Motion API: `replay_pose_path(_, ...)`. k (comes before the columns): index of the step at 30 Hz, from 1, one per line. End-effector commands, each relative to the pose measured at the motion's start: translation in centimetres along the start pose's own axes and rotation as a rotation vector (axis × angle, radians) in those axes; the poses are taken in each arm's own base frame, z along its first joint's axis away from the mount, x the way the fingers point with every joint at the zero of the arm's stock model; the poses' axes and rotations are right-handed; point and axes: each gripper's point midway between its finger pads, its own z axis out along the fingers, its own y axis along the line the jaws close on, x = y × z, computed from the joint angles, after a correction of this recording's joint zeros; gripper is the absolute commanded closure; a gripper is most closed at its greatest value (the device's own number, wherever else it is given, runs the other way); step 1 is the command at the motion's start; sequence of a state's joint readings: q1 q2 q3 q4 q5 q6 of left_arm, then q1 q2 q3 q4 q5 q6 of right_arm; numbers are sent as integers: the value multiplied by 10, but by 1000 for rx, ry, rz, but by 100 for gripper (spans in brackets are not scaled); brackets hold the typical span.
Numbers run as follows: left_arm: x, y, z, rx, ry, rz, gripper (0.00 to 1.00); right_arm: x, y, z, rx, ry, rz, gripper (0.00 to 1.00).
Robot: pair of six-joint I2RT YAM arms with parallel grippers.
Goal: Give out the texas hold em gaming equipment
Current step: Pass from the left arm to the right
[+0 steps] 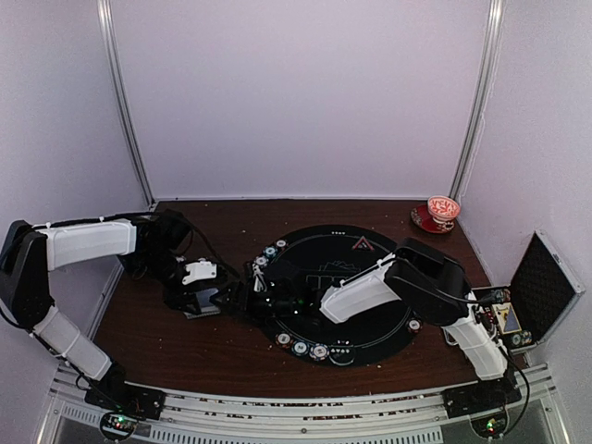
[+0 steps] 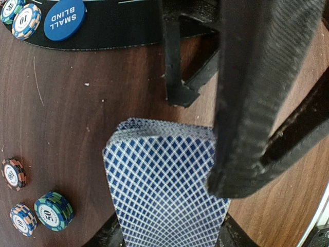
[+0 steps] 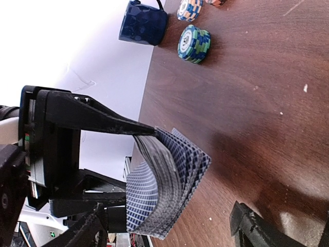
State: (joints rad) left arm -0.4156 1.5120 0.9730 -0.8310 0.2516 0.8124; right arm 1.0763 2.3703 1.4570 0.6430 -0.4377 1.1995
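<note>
looks to be partway through. can already count poker chips set in small clusters along the rim of the round black mat, out past the tips of both pairs of jaws. can also pick out a blue small blind disc ahead and to the left of the left jaws, and a red triangle marker on the far part of the mat. cannot find a single card lying at any seat, so would judge the dealing to be the part left to do, along with any chips not yet placed.

holding the deck of playing cards in the left gripper, clamped by its two opposite side edges, clear of the brown table just outside the mat. facing it with the right gripper, spread wide, with one finger across the deck's right corner and the other beyond its far edge. cannot tell whether touching a card yet.

seems a thick stack: blue-and-white lattice backs, edges slipped into a slight fan, bowed a little where free of the left jaws. to the left of those jaws, on bare wood, can see a teal chip stack marked 50, a reddish chip and an orange-and-white chip.
</note>
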Motion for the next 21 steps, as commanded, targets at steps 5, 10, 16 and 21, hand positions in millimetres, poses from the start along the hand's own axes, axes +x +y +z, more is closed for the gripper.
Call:
replay_pose_path(5,-9,2,-8,-4,-43,19,46,-7,8,9,-73,0,25,19)
replay_pose_path(10,-9,2,-7,-1,-44,18,46,-9,7,13,-81,5,31,24)
replay_pose_path(16,-8,1,-6,0,-42,18,45,-9,13,16,-124,14,50,35)
replay_pose_path(21,-7,0,-6,0,-40,20,45,-8,12,21,-122,26,58,41)
